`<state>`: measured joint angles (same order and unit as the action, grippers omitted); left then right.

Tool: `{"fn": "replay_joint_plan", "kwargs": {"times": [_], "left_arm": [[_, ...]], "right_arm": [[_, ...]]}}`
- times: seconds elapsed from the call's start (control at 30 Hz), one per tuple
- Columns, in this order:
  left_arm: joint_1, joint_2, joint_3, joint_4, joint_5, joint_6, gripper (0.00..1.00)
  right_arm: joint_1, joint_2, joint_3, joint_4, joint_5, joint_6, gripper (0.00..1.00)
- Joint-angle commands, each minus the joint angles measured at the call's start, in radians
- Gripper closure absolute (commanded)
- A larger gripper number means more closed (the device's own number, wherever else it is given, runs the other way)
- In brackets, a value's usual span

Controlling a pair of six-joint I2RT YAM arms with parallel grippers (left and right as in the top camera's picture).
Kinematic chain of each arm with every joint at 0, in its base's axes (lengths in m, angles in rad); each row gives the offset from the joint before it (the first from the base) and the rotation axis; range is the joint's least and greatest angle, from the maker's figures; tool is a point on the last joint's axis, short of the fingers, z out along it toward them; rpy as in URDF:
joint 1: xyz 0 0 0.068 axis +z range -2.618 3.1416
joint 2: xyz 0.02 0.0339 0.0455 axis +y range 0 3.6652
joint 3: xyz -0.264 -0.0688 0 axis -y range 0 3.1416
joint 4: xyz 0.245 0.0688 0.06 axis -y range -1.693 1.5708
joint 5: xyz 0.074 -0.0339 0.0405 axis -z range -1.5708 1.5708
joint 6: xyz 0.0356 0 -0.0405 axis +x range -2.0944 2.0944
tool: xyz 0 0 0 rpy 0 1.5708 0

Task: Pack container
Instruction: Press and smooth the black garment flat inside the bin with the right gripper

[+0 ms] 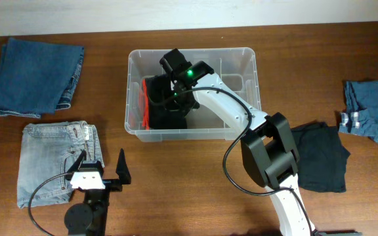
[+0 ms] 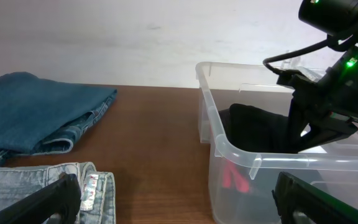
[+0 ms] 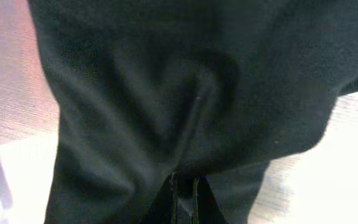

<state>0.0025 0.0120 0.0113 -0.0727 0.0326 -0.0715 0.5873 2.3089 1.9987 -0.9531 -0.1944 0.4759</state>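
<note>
The clear plastic container (image 1: 251,65) stands at the table's middle back. It holds a black garment (image 1: 159,108) and something red (image 1: 143,105) along its left wall. My right gripper (image 1: 170,92) reaches down into the container's left half. In the right wrist view its fingers (image 3: 184,193) are shut on the black fabric (image 3: 166,93), which fills the frame. My left gripper (image 1: 100,165) is open and empty, held up at the front left. In the left wrist view (image 2: 179,199) it faces the container's near corner (image 2: 229,146).
Folded dark blue jeans (image 1: 38,75) lie at the back left. Light blue jeans (image 1: 51,157) lie beside the left gripper. A black garment (image 1: 320,157) lies right of the container, under the right arm. A blue denim piece (image 1: 373,111) lies at the far right.
</note>
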Motion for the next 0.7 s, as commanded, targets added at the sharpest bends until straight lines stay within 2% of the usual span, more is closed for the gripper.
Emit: {"fn": "replay_joint_plan", "kwargs": {"times": [0.0,0.07,0.17,0.67], "left_arm": [[0.004,-0.005,-0.002,-0.008,-0.003,0.009,0.0],[0.004,-0.005,-0.002,-0.008,-0.003,0.009,0.01],[0.004,-0.005,-0.002,-0.008,-0.003,0.009,0.01],[0.004,-0.005,-0.002,-0.008,-0.003,0.009,0.01]], "right_arm": [[0.009,-0.002,-0.011,0.009,-0.035,0.012,0.96],[0.009,-0.002,-0.011,0.01,-0.04,0.008,0.96],[0.009,-0.002,-0.011,0.053,-0.151,-0.042,0.96],[-0.079,-0.054,0.023,0.064,0.035,-0.048,0.96]]}}
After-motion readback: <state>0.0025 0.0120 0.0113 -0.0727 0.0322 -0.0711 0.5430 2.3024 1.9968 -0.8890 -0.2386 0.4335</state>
